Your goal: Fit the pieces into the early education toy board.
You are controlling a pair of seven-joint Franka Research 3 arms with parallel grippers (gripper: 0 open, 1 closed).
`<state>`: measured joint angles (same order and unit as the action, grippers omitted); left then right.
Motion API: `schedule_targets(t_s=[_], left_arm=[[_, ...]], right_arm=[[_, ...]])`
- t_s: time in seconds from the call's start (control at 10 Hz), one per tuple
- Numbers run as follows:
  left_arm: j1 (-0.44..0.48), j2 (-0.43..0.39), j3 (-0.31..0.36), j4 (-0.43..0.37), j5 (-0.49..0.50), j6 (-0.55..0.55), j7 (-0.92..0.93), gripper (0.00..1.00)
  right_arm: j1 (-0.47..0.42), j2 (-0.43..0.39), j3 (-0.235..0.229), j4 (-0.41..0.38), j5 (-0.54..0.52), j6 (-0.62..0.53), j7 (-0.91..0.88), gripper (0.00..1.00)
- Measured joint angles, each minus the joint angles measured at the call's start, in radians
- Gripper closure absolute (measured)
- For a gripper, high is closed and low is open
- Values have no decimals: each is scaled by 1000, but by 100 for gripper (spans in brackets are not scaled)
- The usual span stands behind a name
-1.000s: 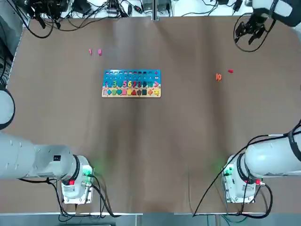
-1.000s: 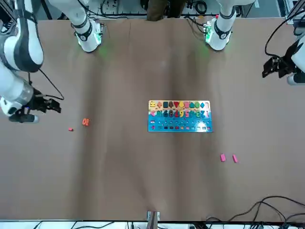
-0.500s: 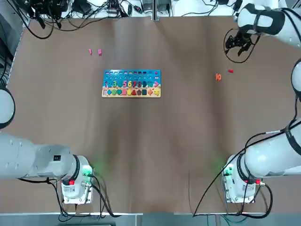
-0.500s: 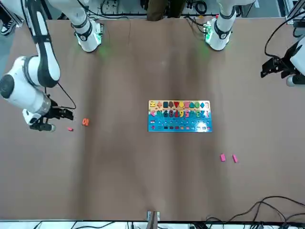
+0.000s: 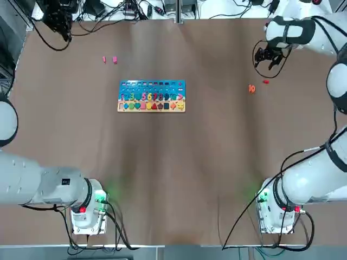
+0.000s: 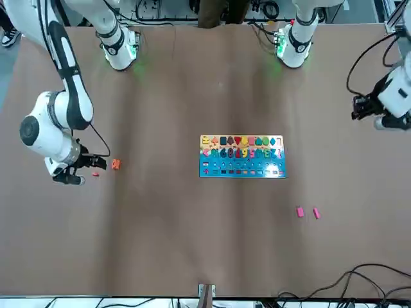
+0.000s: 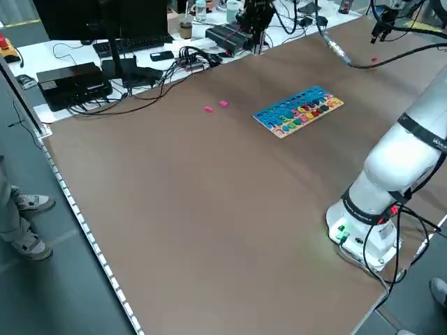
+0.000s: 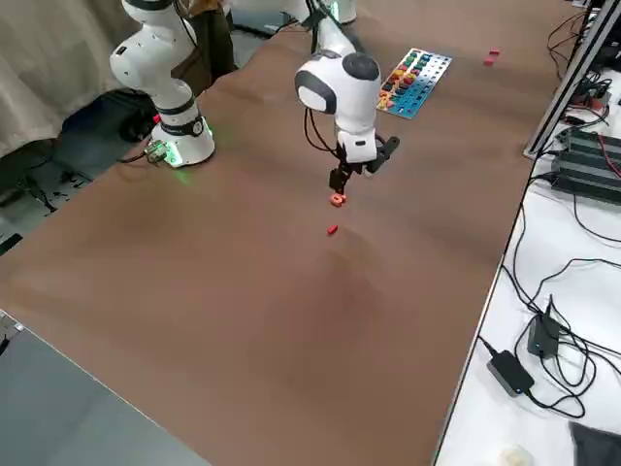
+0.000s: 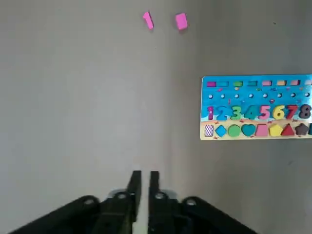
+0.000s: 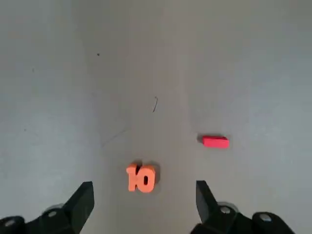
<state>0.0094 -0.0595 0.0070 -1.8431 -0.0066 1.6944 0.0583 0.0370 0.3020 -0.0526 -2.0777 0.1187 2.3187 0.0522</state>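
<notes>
Workspace of the 2-armed robot, with the early education toy board [image 5: 152,96] lying flat on the brown table [image 5: 173,173]. The board's blue part faces away from the robot's bases and its tan strip of shapes faces toward them. Beyond the board, to the left, lie 2 pink pieces: a 1-shaped piece [image 9: 148,20] and, just beside it, a pink block [image 9: 181,21]. To the board's right lie an orange 10 [image 10: 141,178] and, near it, a red block [image 10: 216,142]. The left gripper [image 9: 146,171] is above the table's far left part, closed to a narrow gap, with nothing held. The right gripper [image 10: 145,184] is above the far right part, near the orange 10 and red block, open and empty.
</notes>
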Motion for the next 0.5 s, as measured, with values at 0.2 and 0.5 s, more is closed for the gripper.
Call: schedule_targets(t_s=[0.2,0.5], left_arm=[[-5,2,-15,-86,0,85,-1,99],[-9,20,-34,-240,0,256,-2,99]], right_arm=[[0,32,0,0,0,43,13,8],[13,74,0,0,19,61,26,11]])
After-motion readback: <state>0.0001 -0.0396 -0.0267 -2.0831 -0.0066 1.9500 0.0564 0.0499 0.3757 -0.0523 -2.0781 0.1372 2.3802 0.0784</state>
